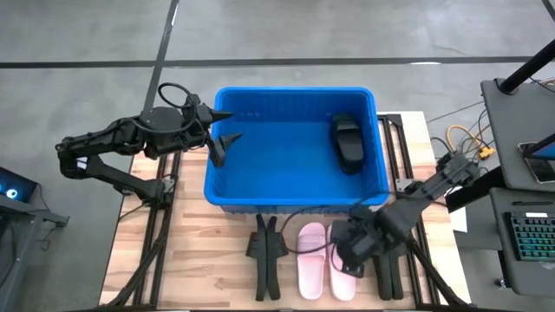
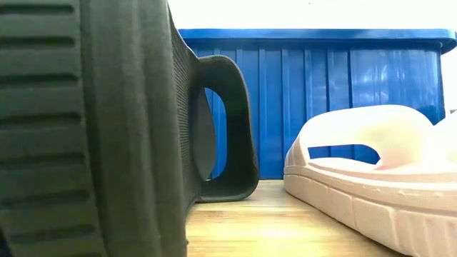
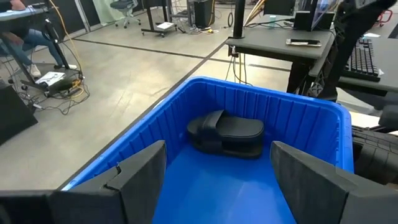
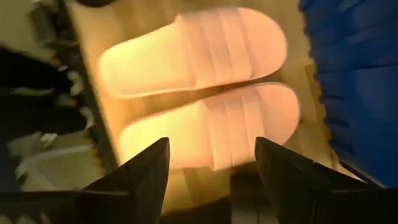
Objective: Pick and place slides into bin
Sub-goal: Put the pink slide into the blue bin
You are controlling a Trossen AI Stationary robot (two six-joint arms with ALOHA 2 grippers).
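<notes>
Pink slides (image 4: pixel 205 99), a pair lying side by side on the wooden table (image 1: pixel 217 260) just outside the bin (image 1: pixel 260 186). The right gripper (image 4: pixel 211 165) hangs above the nearer sandal, jaws apart and empty, that sandal's midsection lying between and below the fingertips. The rubber looks light, springy and slightly grippy; the wide strap or one side edge seems the best hold, since the sole probably flexes. The right arm reaches in low, wrist tipped downward. The left gripper (image 1: pixel 218 139) waits over the bin's rim, jaws apart, facing a black slide (image 3: pixel 227 132) already inside. Black slides (image 1: pixel 266 251) stand on edge beside the pink pair.
</notes>
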